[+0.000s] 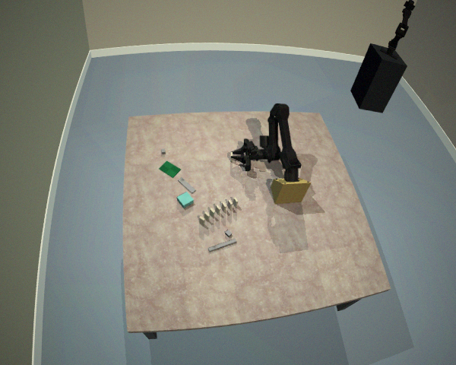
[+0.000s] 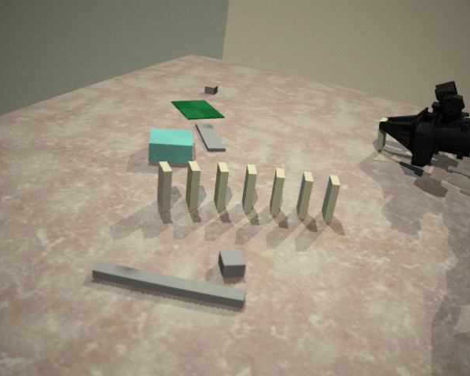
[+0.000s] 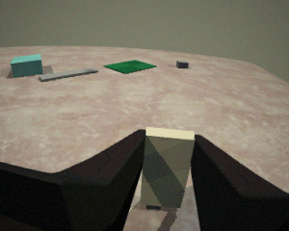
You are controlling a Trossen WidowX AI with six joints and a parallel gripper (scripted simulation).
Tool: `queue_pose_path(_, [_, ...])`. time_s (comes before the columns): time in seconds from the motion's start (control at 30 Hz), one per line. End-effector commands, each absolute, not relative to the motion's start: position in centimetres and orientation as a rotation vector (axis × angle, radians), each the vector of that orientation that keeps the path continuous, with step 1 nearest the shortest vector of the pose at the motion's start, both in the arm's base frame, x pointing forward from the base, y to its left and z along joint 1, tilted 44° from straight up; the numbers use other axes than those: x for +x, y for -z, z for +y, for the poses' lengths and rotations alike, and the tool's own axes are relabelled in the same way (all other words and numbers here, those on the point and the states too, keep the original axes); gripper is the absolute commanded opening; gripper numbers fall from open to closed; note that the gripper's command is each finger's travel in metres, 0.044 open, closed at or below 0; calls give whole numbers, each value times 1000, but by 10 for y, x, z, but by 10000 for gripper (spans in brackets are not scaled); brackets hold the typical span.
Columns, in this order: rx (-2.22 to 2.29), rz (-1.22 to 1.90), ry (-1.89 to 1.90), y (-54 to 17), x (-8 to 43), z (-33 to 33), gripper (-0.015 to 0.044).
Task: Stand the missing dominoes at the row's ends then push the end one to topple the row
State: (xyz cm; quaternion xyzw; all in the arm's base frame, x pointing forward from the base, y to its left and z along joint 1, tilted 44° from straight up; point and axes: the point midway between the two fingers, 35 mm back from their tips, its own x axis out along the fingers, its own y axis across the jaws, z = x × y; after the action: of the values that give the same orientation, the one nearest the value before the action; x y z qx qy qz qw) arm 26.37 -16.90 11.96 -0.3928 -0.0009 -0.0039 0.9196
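Several cream dominoes stand upright in an evenly spaced row. The row's right-end domino (image 1: pixel 235 202) (image 2: pixel 331 198) is the one nearest the arm's side; its left-end domino (image 1: pixel 201 220) (image 2: pixel 164 186) is nearer the teal block. My gripper (image 1: pixel 232 155) (image 2: pixel 383 123) (image 3: pixel 169 140) is shut on another cream domino (image 2: pixel 381 139) (image 3: pixel 168 168), holding it upright by its upper part. It is away from the row, behind and to the right in the exterior view. The held domino's foot is at or just above the table; I cannot tell whether it touches.
A teal block (image 1: pixel 185 199) (image 2: pixel 170 146) (image 3: pixel 27 65) sits behind the row's left end. Beyond are a flat grey strip (image 1: pixel 186 185) (image 2: pixel 209 137), a green mat (image 1: pixel 169 169) (image 2: pixel 197 109) and a small grey block (image 1: pixel 163 151) (image 2: pixel 211 89). A grey cube (image 2: pixel 231 263) and grey bar (image 2: pixel 168 284) lie in front.
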Motion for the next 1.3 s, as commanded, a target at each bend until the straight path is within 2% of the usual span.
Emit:
queue_pose_path(0.0, [-814,-5,5,-119,265,-170,107])
queue_pose_path(0.03, [-814,-5,5,-119,265,-170,107])
queue_pose_path(0.47, [-814,-5,5,-119,265,-170,440])
queue_pose_path(1.0, [-799,2,9,-155,261,-136,440])
queue_pose_path(1.27, [-512,250,74,-165,334,-155,440])
